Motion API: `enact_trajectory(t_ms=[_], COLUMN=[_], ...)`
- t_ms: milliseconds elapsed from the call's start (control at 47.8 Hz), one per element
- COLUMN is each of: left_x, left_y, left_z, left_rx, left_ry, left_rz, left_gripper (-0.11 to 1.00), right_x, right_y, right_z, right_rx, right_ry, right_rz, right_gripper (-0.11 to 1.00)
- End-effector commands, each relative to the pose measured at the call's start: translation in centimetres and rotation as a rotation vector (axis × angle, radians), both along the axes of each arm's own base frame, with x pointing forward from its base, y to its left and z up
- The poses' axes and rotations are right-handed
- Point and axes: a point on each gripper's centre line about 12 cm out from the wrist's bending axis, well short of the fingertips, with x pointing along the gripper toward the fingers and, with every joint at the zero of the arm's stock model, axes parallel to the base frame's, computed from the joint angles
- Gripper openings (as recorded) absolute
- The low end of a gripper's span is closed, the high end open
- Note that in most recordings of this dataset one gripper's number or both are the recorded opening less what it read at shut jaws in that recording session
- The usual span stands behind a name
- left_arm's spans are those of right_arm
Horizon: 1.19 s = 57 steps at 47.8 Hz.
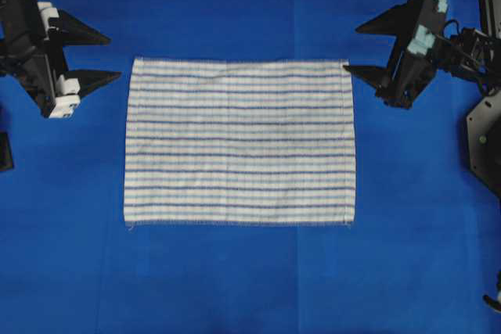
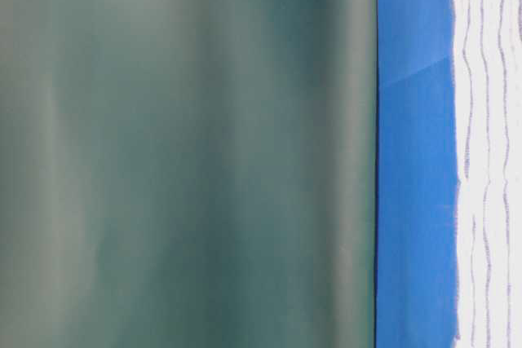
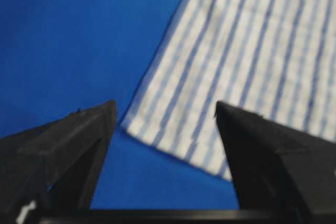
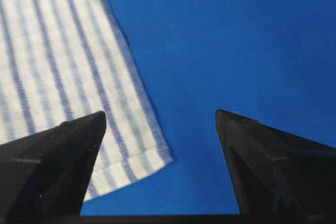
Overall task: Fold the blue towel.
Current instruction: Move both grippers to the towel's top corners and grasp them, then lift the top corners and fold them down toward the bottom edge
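Note:
The blue towel [image 1: 239, 141], white with thin dark-blue and pale-blue stripes, lies flat and spread out in the middle of the blue table covering [image 1: 235, 279]. My left gripper [image 1: 109, 56] hovers open just left of the towel's far-left corner [image 3: 131, 124], nothing between its fingers. My right gripper [image 1: 352, 48] is open too, just right of the far-right corner [image 4: 163, 156]. Each wrist view shows its corner lying on the covering between the spread black fingers [image 3: 89, 129] [image 4: 79, 135]. The towel's striped edge [image 2: 489, 152] fills the right side of the table-level view.
A dark arm base [image 1: 485, 146] stands at the right edge of the overhead view. A small black part [image 1: 5, 151] sits at the left edge. A plain green-grey surface [image 2: 188, 152] takes up most of the table-level view.

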Motion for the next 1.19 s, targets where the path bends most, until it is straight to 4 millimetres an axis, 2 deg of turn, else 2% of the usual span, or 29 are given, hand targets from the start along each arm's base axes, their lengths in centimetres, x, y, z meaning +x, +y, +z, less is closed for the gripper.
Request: enact_trajectory(t_ms=[0, 209, 418, 649, 921, 1067, 1130, 1172], left_x=[0.3, 0.8, 1.4, 2.3, 3.3, 3.3, 3.1, 3.0], left_y=[0.5, 0.8, 1.5, 1.9, 2.8, 2.8, 2.7, 2.6], left_z=[-0.5, -2.3, -4.1, -5.5, -7.6, -7.8, -7.9, -8.0], left_rx=[0.001, -0.007, -0.021, -0.029, -0.049, -0.053, -0.055, -0.058], left_ry=[-0.010, 0.017, 0.056, 0.079, 0.131, 0.141, 0.147, 0.154], left_rz=[0.018, 0.022, 0.041, 0.043, 0.060, 0.058, 0.060, 0.058], left_gripper=[0.70, 0.70, 0.70, 0.70, 0.69, 0.63, 0.53, 0.42], right_x=[0.1, 0.2, 0.5, 0.7, 0.7, 0.9, 0.9, 1.0], right_y=[-0.5, -0.7, -1.0, -1.1, -1.1, -0.9, -0.8, -0.6], right_z=[-0.6, -2.9, -4.2, -5.2, -5.4, -5.4, -5.5, -5.4], right_rx=[0.000, 0.030, 0.036, 0.050, 0.050, 0.051, 0.052, 0.051], right_ry=[-0.010, 0.035, 0.048, 0.067, 0.068, 0.070, 0.073, 0.072], right_rz=[-0.023, -0.043, -0.053, -0.066, -0.067, -0.057, -0.051, -0.045], right_gripper=[0.73, 0.73, 0.73, 0.73, 0.72, 0.63, 0.53, 0.44])
